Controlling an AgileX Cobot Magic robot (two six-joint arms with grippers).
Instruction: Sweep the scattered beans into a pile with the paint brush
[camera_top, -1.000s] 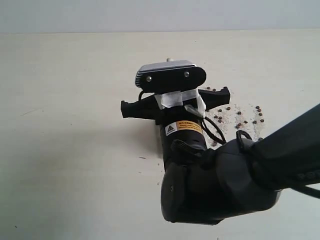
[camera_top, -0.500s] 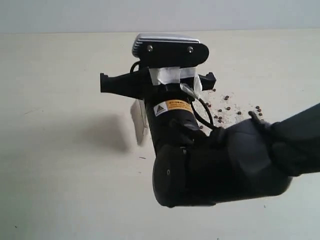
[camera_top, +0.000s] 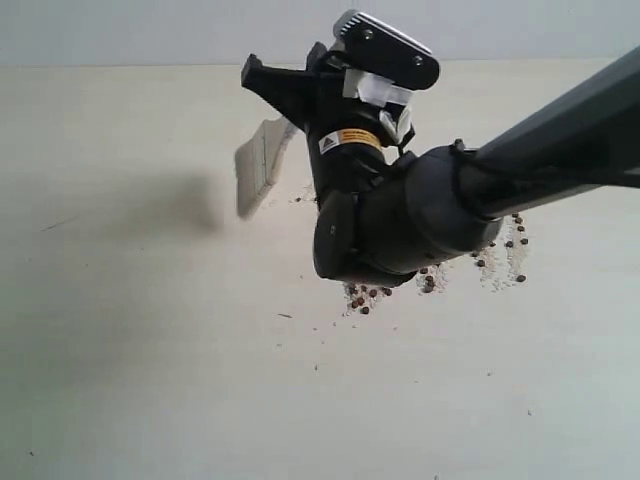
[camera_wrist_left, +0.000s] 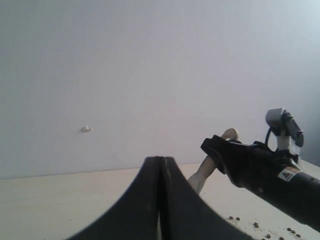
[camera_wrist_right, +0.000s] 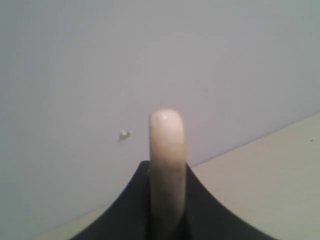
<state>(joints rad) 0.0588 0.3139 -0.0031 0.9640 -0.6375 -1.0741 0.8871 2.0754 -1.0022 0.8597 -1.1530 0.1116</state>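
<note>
My right gripper (camera_top: 300, 100) is shut on the cream handle of the paint brush (camera_top: 258, 165). The brush hangs in the air with its pale bristles pointing down and to the left, and its shadow falls on the table. In the right wrist view the paint brush handle (camera_wrist_right: 166, 150) stands up between the jaws of the right gripper (camera_wrist_right: 167, 172). The beans (camera_top: 365, 298) lie in a small cluster under the arm, with more of them and pale grit (camera_top: 495, 265) to the right. My left gripper (camera_wrist_left: 161, 160) is shut and empty; beyond it are the paint brush handle (camera_wrist_left: 206, 169) and some beans (camera_wrist_left: 255, 225).
The pale table (camera_top: 130, 350) stretches to the left and front, with a few thin dark specks (camera_top: 285, 316) on it. The right arm's dark bulk (camera_top: 400, 220) hides the table's middle. A plain wall (camera_top: 150, 30) runs along the back.
The right arm has risen and swung back and to the right. The brush has come off the table and now tilts to the left. Beans under the arm have come into sight.
</note>
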